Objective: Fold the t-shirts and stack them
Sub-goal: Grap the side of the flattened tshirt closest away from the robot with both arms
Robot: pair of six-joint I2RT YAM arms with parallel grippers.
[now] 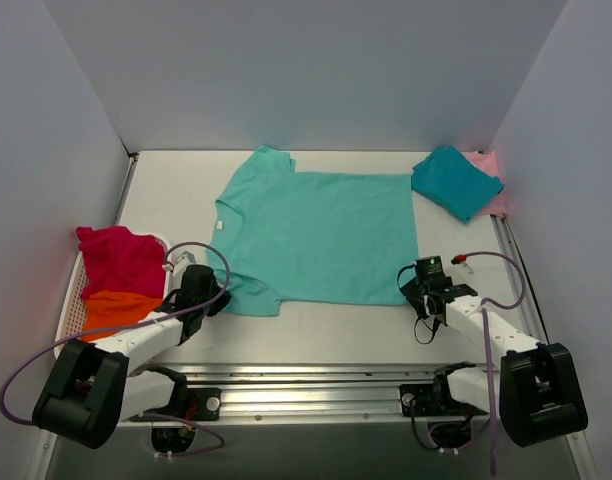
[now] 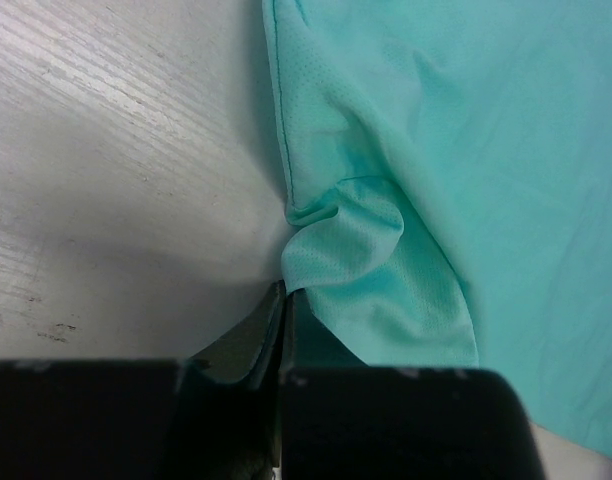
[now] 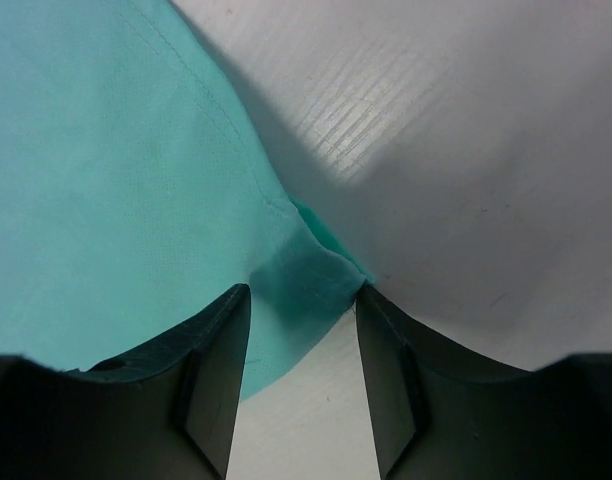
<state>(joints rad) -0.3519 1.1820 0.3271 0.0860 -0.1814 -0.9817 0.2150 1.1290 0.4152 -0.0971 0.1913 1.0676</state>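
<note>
One mint-green t-shirt (image 1: 316,235) lies flat mid-table, smooth w/ bunched near sleeve. Left gripper (image 2: 284,300) pinched tight on that sleeve hem; right gripper (image 3: 301,300) half-open, hem corner betw. fingers.

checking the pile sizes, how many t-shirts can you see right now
5. Mint-green t-shirt spread flat mid-table; teal t-shirt folded on the pink t-shirt at the far right corner; magenta-red t-shirt and orange t-shirt at the left edge. More may be hidden underneath.

White tabletop (image 1: 176,200), plain pale grey walls (image 1: 306,70) on three sides, even soft light
</note>
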